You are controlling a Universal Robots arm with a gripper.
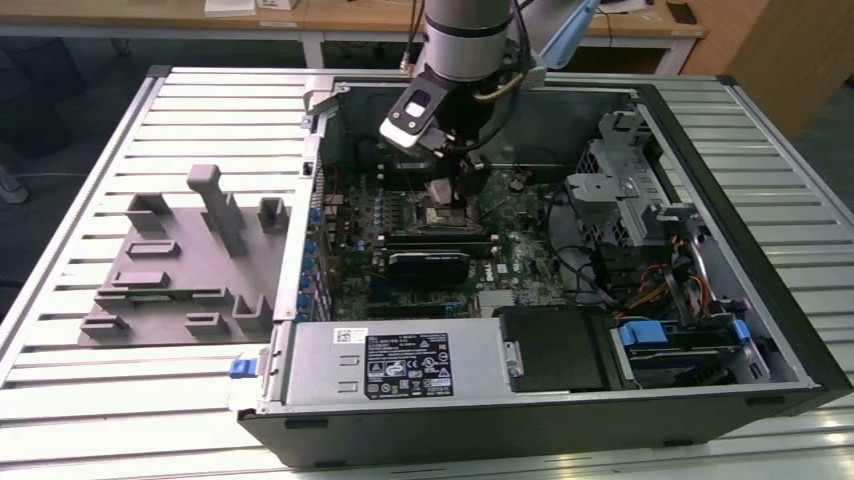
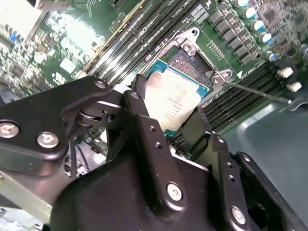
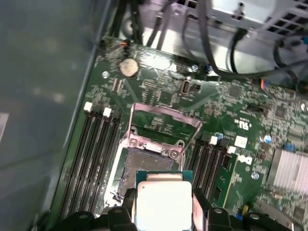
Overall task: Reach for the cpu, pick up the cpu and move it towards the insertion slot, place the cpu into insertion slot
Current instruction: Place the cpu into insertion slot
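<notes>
Small flat square cpu (image 3: 163,206), silvery top with blue-green rim, sits clamped between black fingers (image 2: 144,125) of gripper (image 2: 168,127), hanging just above square silver-framed insertion slot (image 3: 147,166) with dark centre, load frame flipped up. In both wrist views chip overlaps slot's near edge, not yet seated. Judgement: square corners to frame, keep chip level, descend straight, gently. Green motherboard (image 1: 350,255) sits inside open computer case (image 1: 787,330).

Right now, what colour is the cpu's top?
Silvery metal with a blue-green rim; the cpu shows best in the first wrist view, between the pincer's fingers.
</notes>
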